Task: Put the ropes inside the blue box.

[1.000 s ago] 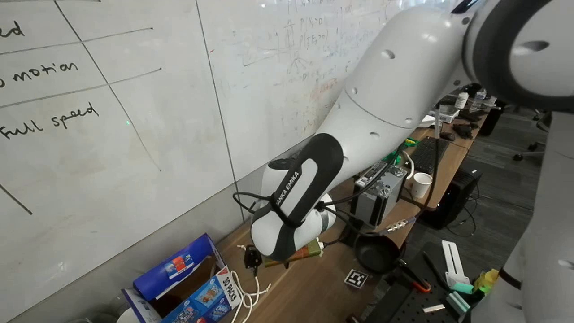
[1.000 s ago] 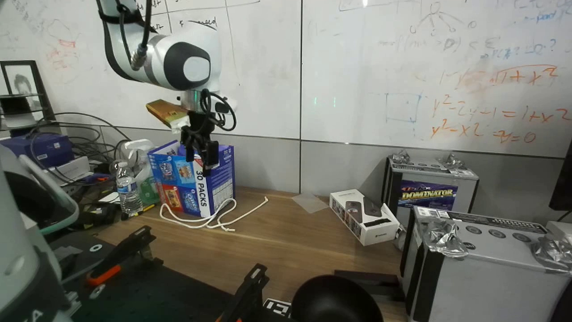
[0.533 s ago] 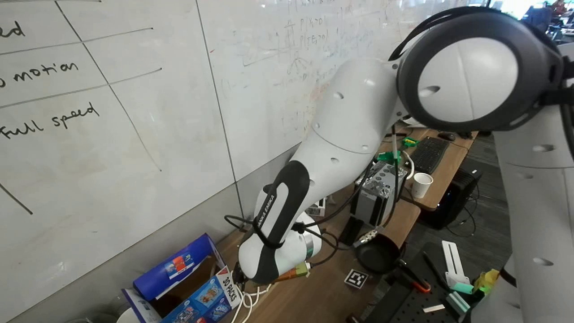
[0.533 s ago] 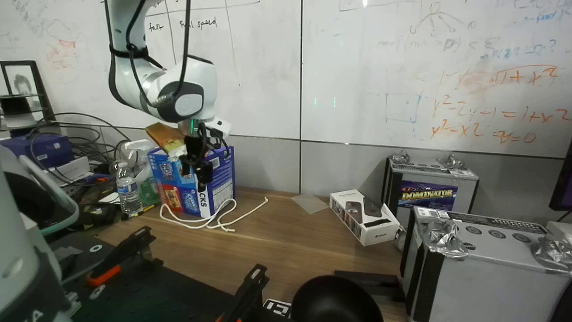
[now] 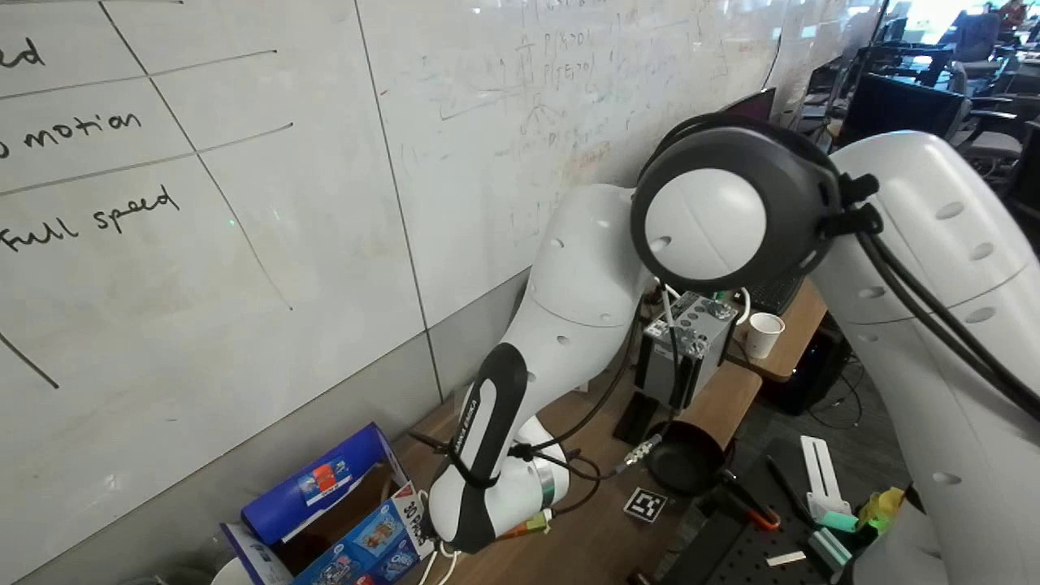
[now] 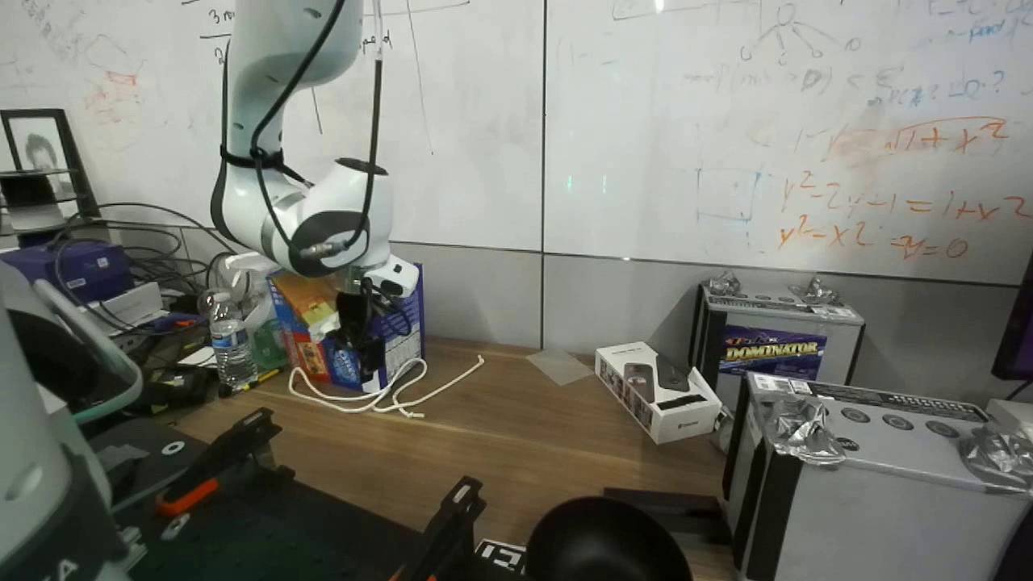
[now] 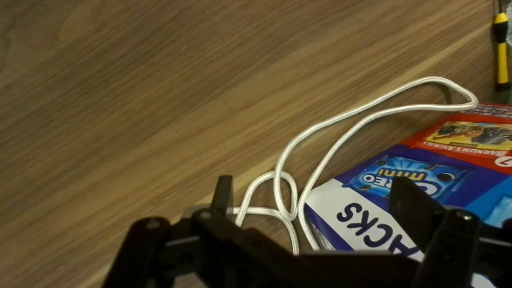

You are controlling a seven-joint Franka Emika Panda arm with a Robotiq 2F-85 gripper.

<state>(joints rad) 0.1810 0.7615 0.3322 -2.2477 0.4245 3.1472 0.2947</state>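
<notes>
A white rope (image 6: 445,387) lies in loose loops on the table in front of the blue box. It also shows in the wrist view (image 7: 310,130) and, partly behind the arm, in an exterior view (image 5: 449,562). The blue snack box (image 6: 409,323) stands upright with its top open (image 5: 378,532). Its printed front shows at the right of the wrist view (image 7: 480,172). My gripper (image 7: 313,190) is open and empty. It points down above the rope's loops, with one finger over the box's front face in the wrist view. In an exterior view the gripper (image 6: 363,363) hangs before the box's front.
The whiteboard wall (image 6: 476,290) is close behind the box. A water bottle (image 6: 232,347) stands beside the box. A white carton (image 6: 658,395), grey battery-like units (image 6: 880,492) and a black pan (image 6: 605,541) are farther along the table. A yellow screwdriver (image 7: 502,60) shows in the wrist view.
My arm has come down, and the gripper has dropped from the box's top level to low in front of it. The rope and box have not moved.
</notes>
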